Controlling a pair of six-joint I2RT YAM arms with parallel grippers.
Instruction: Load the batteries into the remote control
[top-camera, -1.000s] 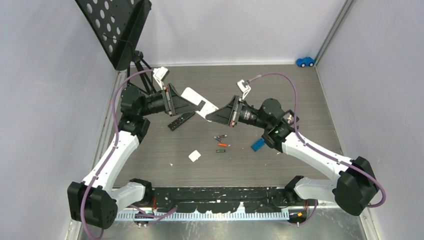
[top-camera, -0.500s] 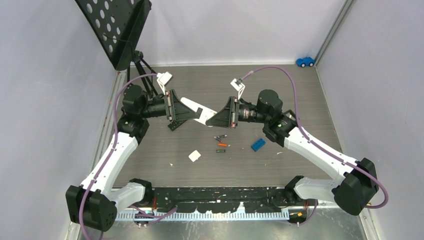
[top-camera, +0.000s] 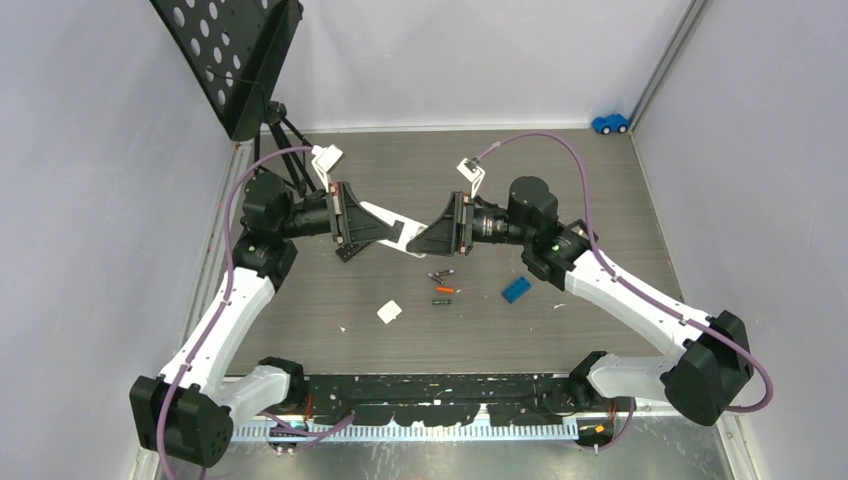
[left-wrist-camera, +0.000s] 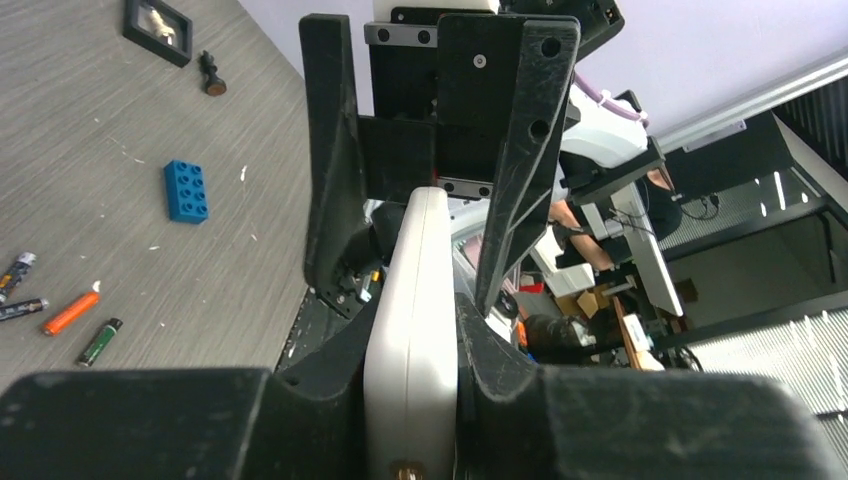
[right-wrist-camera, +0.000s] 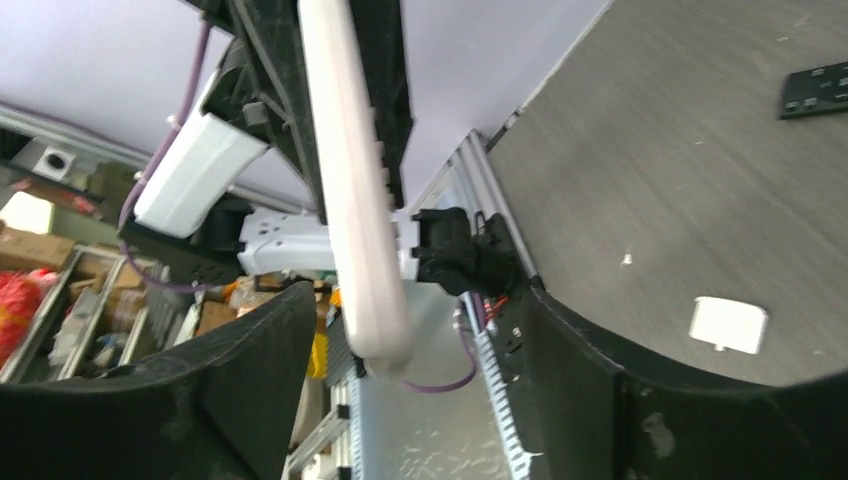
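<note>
The white remote control hangs in the air between the two arms. My left gripper is shut on it; the left wrist view shows the remote edge-on and pinched between both pads. My right gripper stands open around the remote's other end, with a gap on each side and no contact. The batteries lie on the table below: a dark pair, an orange one and a green one. They also show in the left wrist view, orange and green.
A blue block lies right of the batteries. A small white cover lies to their left. A black remote sits partly under my left gripper. A black perforated stand stands at the back left, a blue toy car at the back right.
My right gripper has opened and let go of the white remote. My left gripper has closed on it. Both wrists have shifted slightly down.
</note>
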